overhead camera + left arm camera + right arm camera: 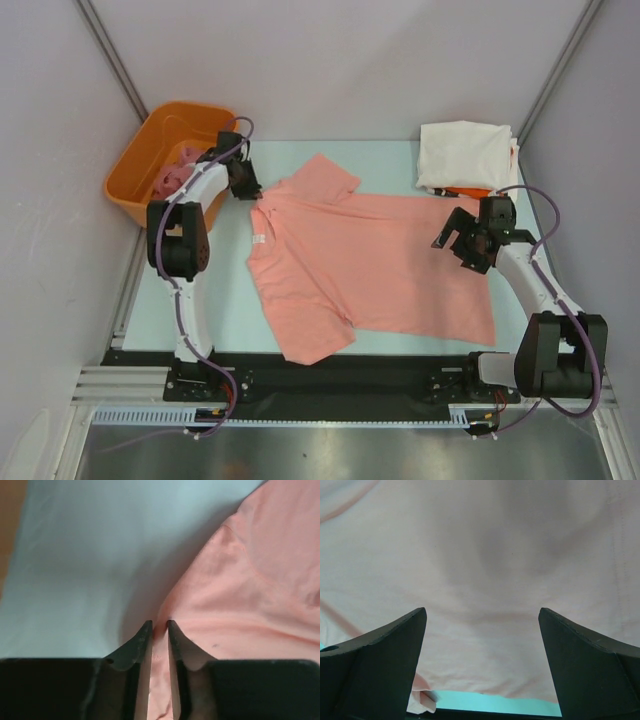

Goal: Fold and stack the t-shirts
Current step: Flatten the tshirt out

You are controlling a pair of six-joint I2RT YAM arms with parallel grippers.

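Note:
A salmon-pink t-shirt (370, 260) lies spread flat across the table, collar to the left and hem to the right. My left gripper (250, 190) is at the shirt's far-left shoulder edge. In the left wrist view it (159, 627) is slightly open and opening, with the salmon cloth (250, 590) below and between its fingers. My right gripper (455, 245) hangs open over the shirt's right end. In the right wrist view it (482, 615) has only flat salmon fabric (480, 555) below, with nothing between the fingers. A cream-white folded t-shirt (465, 155) lies on an orange folded one (478, 192) at the back right.
An orange plastic tub (140, 150) stands at the back left, just behind the left arm, with rose-pink cloth (172, 178) inside. The pale teal table (225, 300) shows left of the shirt and along its hem (485, 702). Grey walls close in the sides.

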